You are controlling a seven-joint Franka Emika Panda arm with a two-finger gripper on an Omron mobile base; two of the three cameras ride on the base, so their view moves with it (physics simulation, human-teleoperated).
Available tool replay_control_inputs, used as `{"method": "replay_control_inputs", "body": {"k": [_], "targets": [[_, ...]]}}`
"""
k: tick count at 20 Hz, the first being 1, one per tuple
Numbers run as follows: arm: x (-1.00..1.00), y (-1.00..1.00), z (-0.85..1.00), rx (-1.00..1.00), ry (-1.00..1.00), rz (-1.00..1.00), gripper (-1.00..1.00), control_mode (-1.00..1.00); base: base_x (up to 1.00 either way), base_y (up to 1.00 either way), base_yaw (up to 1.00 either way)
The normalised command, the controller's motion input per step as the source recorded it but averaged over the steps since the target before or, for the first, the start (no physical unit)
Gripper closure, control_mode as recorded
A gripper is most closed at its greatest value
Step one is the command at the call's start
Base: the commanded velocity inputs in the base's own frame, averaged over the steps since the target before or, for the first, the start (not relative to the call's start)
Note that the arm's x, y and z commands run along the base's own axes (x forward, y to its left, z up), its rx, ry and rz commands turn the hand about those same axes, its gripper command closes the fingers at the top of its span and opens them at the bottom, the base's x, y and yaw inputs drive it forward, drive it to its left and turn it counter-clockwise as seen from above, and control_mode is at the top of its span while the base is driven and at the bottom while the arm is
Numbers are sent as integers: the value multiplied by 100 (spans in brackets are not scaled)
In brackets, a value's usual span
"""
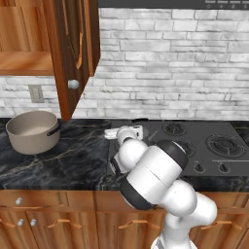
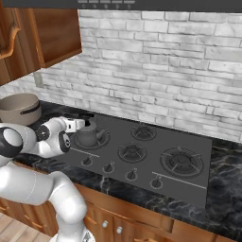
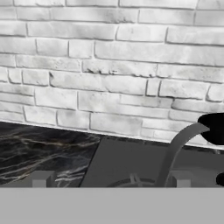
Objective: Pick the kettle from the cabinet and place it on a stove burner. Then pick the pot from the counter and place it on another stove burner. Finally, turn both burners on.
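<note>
White brick wall (image 2: 156, 61) closes off the back of the whole work area. Black marble counter (image 1: 58, 160) runs along it, front edge bare to the left of the cooktop. Cabinet (image 1: 29, 48) hangs upper left with its door (image 1: 73, 53) swung open over the counter; the plank shelf inside is bare where visible. Dark cooktop (image 2: 189, 142) is set into the counter, knobs (image 2: 132, 175) along its front edge; centre and right burners (image 2: 182, 160) uncovered, with open room above them. Pot (image 1: 33, 130) stands on the counter left of the cooktop, below the door, well apart from the stove. Kettle (image 2: 89, 133) sits on the left front burner, arched handle up. Gripper (image 2: 80, 124) hovers just beside the kettle's top, fingers (image 3: 43, 178) spread wide, gripping nothing.
</note>
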Motion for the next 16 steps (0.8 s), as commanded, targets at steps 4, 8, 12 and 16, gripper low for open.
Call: {"method": "replay_control_inputs", "body": {"k": [4, 8, 12, 16], "targets": [[20, 0, -1, 0, 4, 0, -100, -100, 0, 0, 0], [10, 0, -4, 0, 2, 0, -100, -100, 0, 0, 0], [0, 0, -7, 0, 0, 0, -100, -100, 0, 0, 0], [0, 0, -5, 0, 0, 0, -100, -100, 0, 0, 0]]}}
